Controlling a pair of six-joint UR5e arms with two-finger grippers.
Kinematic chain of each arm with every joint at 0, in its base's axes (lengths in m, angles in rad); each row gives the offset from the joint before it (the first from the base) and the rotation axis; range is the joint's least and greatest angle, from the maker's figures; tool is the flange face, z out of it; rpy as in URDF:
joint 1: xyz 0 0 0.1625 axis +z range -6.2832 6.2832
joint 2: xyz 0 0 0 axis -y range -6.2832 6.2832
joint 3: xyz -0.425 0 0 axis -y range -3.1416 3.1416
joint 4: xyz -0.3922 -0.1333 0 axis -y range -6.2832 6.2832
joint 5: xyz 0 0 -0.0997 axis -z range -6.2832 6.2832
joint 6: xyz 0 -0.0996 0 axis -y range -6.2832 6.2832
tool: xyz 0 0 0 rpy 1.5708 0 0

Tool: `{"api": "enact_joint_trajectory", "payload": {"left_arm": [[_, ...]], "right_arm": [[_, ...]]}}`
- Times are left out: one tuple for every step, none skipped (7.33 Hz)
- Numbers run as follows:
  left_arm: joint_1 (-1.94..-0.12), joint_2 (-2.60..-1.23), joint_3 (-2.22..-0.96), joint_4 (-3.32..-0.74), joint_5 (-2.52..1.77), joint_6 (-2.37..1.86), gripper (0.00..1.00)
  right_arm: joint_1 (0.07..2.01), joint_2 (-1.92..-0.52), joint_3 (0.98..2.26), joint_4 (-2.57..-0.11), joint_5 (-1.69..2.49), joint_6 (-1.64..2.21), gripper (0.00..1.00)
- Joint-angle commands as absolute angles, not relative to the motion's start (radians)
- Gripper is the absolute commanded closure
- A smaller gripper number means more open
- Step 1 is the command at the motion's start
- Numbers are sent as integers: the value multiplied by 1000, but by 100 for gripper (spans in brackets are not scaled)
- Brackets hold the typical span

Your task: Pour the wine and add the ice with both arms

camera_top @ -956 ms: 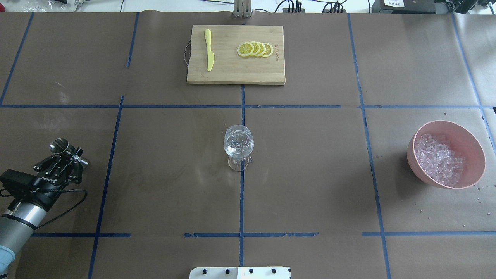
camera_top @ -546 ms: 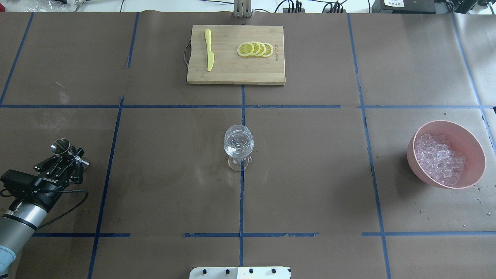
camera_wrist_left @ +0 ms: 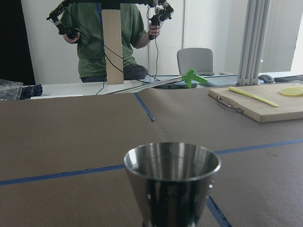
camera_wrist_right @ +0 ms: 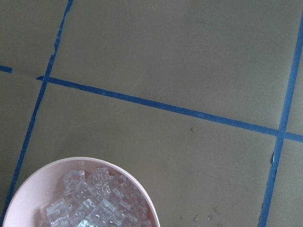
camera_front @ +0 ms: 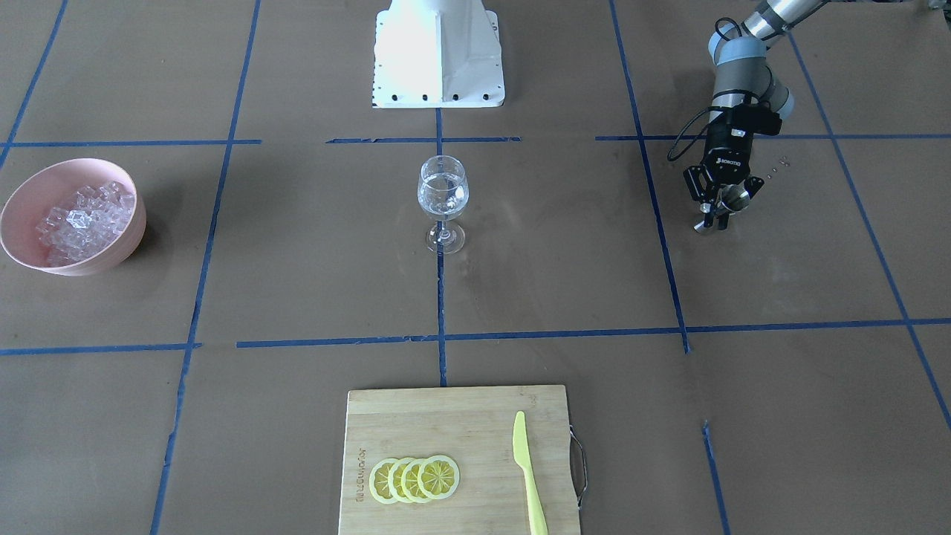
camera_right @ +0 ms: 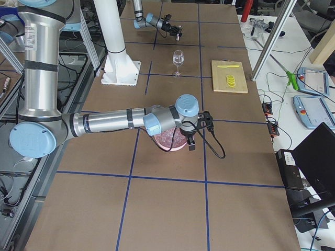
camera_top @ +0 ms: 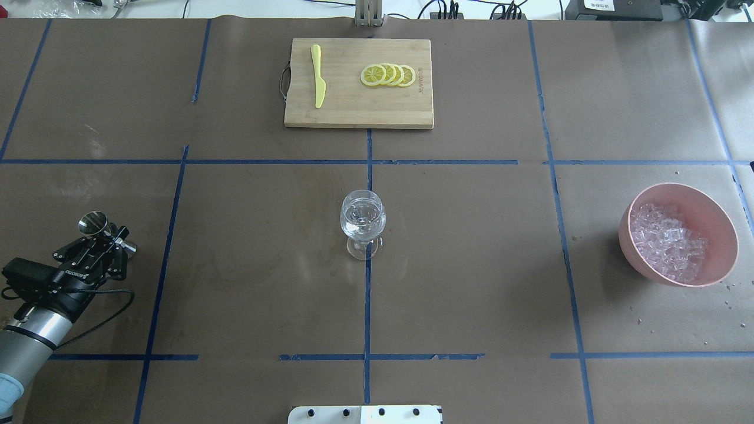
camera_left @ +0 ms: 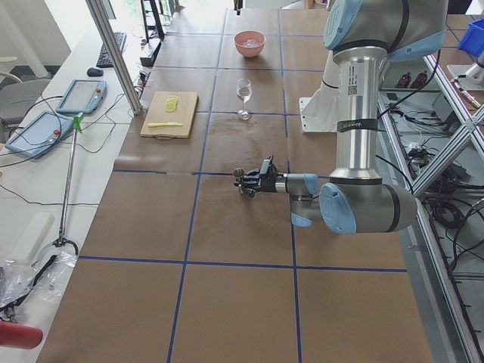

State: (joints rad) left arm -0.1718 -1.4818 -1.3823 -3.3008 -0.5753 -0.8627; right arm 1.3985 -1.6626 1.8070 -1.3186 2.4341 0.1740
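Our left jaws pinch the steel jigger (camera_top: 93, 223) at the frame's lower left; the right jaws' state we cannot tell. We should set the jigger upright on the desk (camera_top: 247, 282) before releasing. The wine (camera_top: 361, 219) sits in the central glass (camera_top: 363, 205); ice (camera_top: 665, 241) fills the pink bowl (camera_top: 717, 228) at right.

The wine (camera_top: 363, 220) is a little clear, colourless liquid in the upright wine glass (camera_top: 364, 249) at the table's middle. The ice (camera_top: 667, 242), many small glassy cubes, lies heaped in the pink bowl (camera_top: 714, 217) far to the robot's right. Of the 2 arms, the left arm (camera_top: 29, 335) lies low at the left, its left gripper (camera_top: 112, 237) clamped on an upright steel jigger (camera_top: 93, 222); the right arm (camera_right: 104, 123) reaches over the bowl, its right gripper (camera_right: 191, 145) pointing down above the ice, finger spacing unreadable.
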Motion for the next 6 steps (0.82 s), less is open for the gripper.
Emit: {"api": "enact_joint_trajectory", "payload": {"left_arm": [[-172, -1482, -1382, -3300, -580, -871, 81], [-172, -1482, -1382, -3300, -584, -871, 64], [-172, -1482, -1382, -3300, -586, -871, 41], [-172, -1482, -1382, -3300, -591, -871, 24], [-172, -1482, -1382, -3300, -592, -871, 21], [-172, -1482, -1384, -3300, -592, -870, 21]], "right_arm": [[1397, -1664, 1821, -1319, 2433, 190, 0], [1397, -1664, 1821, -1319, 2433, 190, 0], [1399, -1664, 1824, -1319, 2433, 192, 0], [1399, -1664, 1825, -1319, 2433, 192, 0], [1399, -1664, 1825, -1319, 2433, 193, 0], [1399, -1664, 1825, -1319, 2433, 193, 0]]}}
